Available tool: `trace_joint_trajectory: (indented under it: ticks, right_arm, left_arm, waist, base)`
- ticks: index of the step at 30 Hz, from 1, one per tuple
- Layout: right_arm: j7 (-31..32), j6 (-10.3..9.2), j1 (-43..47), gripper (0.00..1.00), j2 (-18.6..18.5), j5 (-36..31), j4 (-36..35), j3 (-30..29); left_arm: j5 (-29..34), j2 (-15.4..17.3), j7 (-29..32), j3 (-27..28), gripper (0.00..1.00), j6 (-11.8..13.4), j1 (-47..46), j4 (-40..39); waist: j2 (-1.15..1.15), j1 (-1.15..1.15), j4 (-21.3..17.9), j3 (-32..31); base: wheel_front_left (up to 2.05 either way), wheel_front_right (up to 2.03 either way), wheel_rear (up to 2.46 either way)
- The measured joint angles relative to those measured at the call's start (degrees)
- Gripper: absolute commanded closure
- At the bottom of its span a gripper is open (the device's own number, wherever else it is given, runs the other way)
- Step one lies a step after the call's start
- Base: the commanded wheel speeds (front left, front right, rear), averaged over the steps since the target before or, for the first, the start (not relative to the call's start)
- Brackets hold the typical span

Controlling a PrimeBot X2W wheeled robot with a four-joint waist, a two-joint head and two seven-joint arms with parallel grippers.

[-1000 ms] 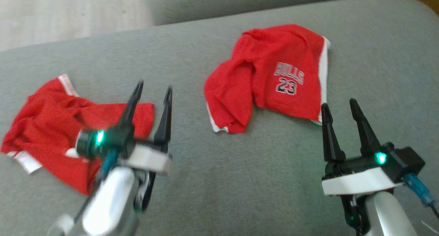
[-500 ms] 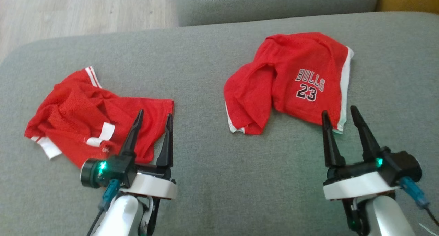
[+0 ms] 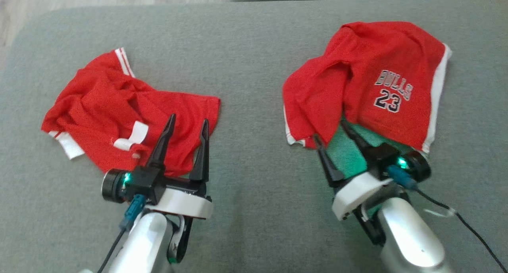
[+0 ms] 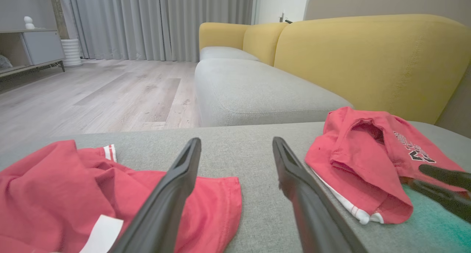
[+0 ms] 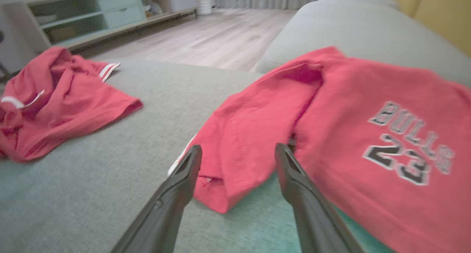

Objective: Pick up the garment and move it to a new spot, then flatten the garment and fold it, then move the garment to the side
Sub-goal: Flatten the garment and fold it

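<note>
Right gripper (image 3: 330, 131) open at jersey (image 3: 381, 66) edge; left gripper (image 3: 189, 119) open too. One layer alone may be pinched, bunching risked.

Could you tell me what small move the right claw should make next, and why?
Probably ease the right claw slightly forward and close it: its jaws stand open astride the near fold of the numbered red garment, not yet gripping.

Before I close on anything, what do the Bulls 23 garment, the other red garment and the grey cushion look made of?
Bulls 23 garment: soft matte fabric, likely a jersey knit; it drapes in loose folds, lettering looks printed.
Other red garment: similar matte cloth with white trim, crumpled; weave too fine to tell.
Grey cushion: woven upholstery, matte, faintly flecked.
</note>
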Motion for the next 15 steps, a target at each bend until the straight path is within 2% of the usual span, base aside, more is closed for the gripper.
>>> trace_joint_trajectory:
  ticks: [5, 8, 15]
  right_arm:
    - [1.77, 0.0, -4.32, 0.0, -0.15, -1.38, 5.92, 4.56]
    - [3.33, 0.0, -6.69, 0.0, -0.34, -2.93, 9.4, 5.23]
    - [5.71, 0.0, -10.26, 0.0, -0.38, -1.93, 15.18, 6.86]
  left_arm:
    - [0.0, -0.58, 0.0, 0.03, 0.0, -0.26, -0.74, 0.88]
    - [0.0, -1.07, 0.0, 0.02, 0.0, -0.68, -1.21, 1.15]
    - [0.0, -1.65, 0.0, 0.54, 0.0, -0.69, -1.22, 1.31]
  waist:
    - [0.0, 0.0, 2.01, 1.21]
    - [0.0, 0.0, 2.95, 1.66]
    - [0.0, -0.01, 3.74, 2.07]
  base:
    - [0.0, 0.0, 0.0]
    - [0.0, 0.0, 0.0]
    - [0.0, 0.0, 0.0]
